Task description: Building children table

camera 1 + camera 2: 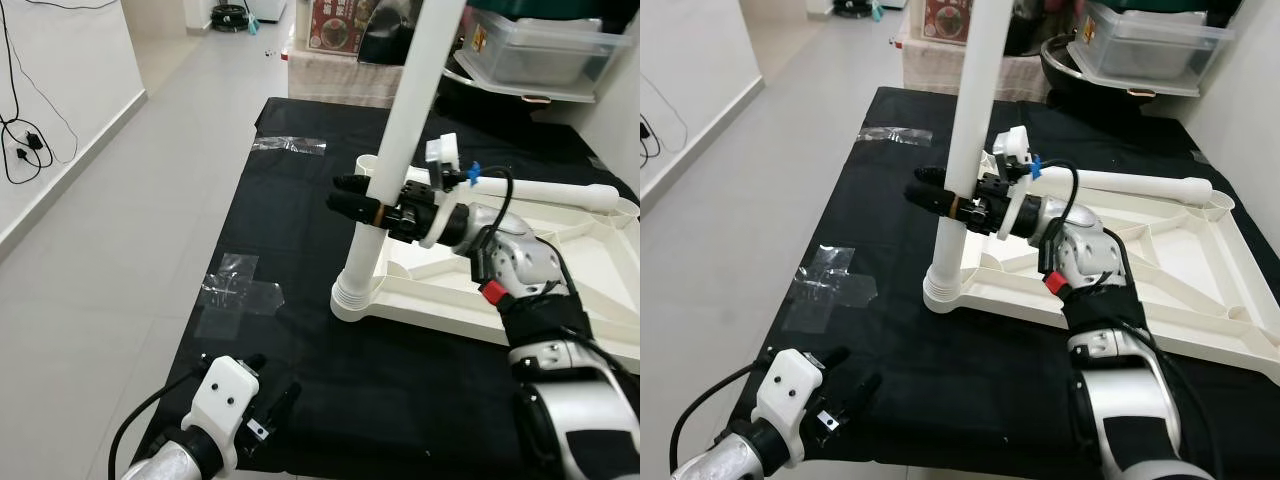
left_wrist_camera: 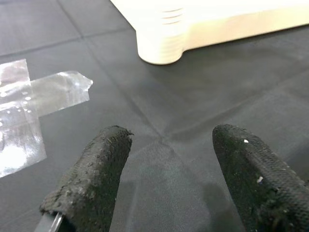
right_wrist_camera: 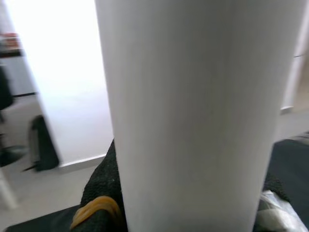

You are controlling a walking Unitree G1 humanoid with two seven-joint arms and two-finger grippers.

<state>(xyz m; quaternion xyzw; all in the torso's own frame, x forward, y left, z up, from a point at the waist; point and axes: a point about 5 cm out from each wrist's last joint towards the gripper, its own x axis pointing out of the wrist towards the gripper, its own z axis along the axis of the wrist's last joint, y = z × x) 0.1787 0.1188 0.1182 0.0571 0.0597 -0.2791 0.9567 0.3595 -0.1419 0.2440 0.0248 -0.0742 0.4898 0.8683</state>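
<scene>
- I see the white table top (image 1: 560, 290) lying upside down on a black cloth (image 1: 300, 250) spread over a work table, its ribbed underside facing up. It sits at about 3 o'clock in the head view.
- One white table leg (image 1: 400, 130) stands in the corner socket (image 1: 358, 297) at the near-left corner of the table top, leaning slightly toward 1 o'clock and running out of the top of the picture.
- A second white leg (image 1: 545, 190) lies flat along the far edge of the table top, at about 2 o'clock.
- My right gripper (image 1: 352, 197) is clamped on the standing leg, roughly a third of the way up from the socket, one black finger on each side. The right wrist view confirms it: the white tube is tight against the black pads (image 3: 104, 183).
- My left gripper (image 1: 270, 400) hangs low at 7 o'clock over the near edge of the cloth, fingers apart and grasping nothing. Its wrist view shows both fingertips (image 2: 91, 179) above bare cloth, with the socket corner ahead of them.
- Strips of clear tape (image 1: 238, 290) are stuck to the cloth at 9 o'clock; another strip (image 1: 290, 146) is at 11 o'clock.
- A clear plastic storage bin (image 1: 545, 50) sits at the far right, 1 o'clock. I cannot make out its contents.
- The triangular compartments (image 1: 590, 265) between the table top's ribs hold nothing that I can see.
</scene>
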